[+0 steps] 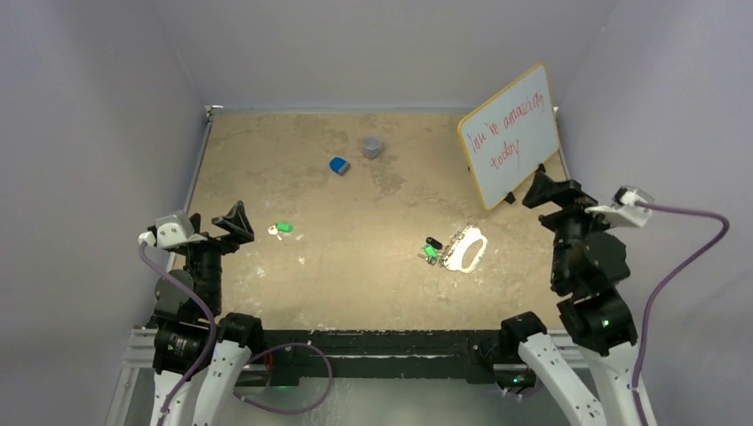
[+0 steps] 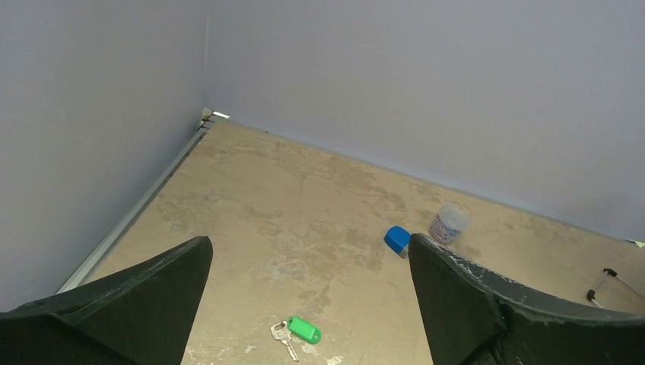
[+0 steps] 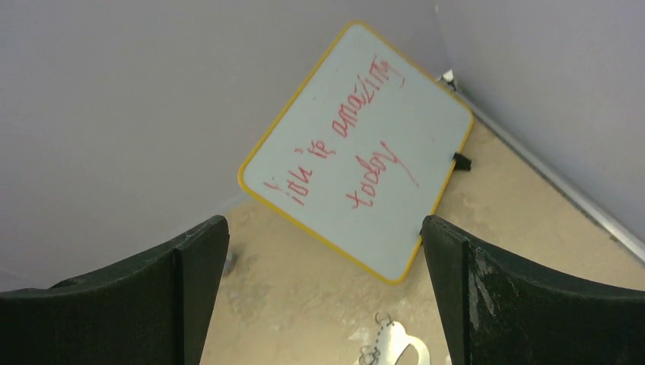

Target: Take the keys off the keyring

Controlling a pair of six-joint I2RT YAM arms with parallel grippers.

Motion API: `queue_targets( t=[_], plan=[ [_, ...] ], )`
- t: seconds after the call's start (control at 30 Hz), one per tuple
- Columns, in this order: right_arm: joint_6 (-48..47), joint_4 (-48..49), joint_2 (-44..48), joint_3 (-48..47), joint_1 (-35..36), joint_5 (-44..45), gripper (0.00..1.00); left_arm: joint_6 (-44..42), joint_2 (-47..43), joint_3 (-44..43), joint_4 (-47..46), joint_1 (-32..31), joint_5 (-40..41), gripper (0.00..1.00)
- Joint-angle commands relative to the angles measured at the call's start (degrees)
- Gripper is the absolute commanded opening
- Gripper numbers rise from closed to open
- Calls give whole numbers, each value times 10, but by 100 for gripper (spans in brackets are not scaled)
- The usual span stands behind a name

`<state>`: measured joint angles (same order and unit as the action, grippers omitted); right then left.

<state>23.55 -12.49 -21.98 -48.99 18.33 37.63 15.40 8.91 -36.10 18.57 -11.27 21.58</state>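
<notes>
Holds the left gripper above the table at 8 o'clock from its centre, jaws spread wide, nothing between them. Holds the right gripper at 3 o'clock, jaws equally wide, also gripping nothing. Shows the keyring lying flat at 4 o'clock, well apart from both grippers, with green-headed keys and a black tag close at its 9 o'clock side; cannot tell if attached. Shows one loose key alone at 9 o'clock, near the left gripper. Shows also a blue lump at 11 o'clock, a grey cup at 12 o'clock, a whiteboard leaning at 2 o'clock.
</notes>
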Motion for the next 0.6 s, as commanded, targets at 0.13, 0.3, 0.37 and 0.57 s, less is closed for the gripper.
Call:
queue_targets(
  t=[0.13,0.3,0.37,0.57],
  plan=[
    [130,-185,-134,-85,0,-117,99,0,0,-3,-16,5,-30,99],
    [165,-178,-166,-32,0,-216,99,-2,-4,-3,-16,5,-40,99],
    [180,-166,-185,-3,0,-256,99,-3,-5,-2,-16,6,-43,99],
    [210,-84,-240,92,0,-336,99,-6,-10,-2,-16,5,-49,99]
  ],
)
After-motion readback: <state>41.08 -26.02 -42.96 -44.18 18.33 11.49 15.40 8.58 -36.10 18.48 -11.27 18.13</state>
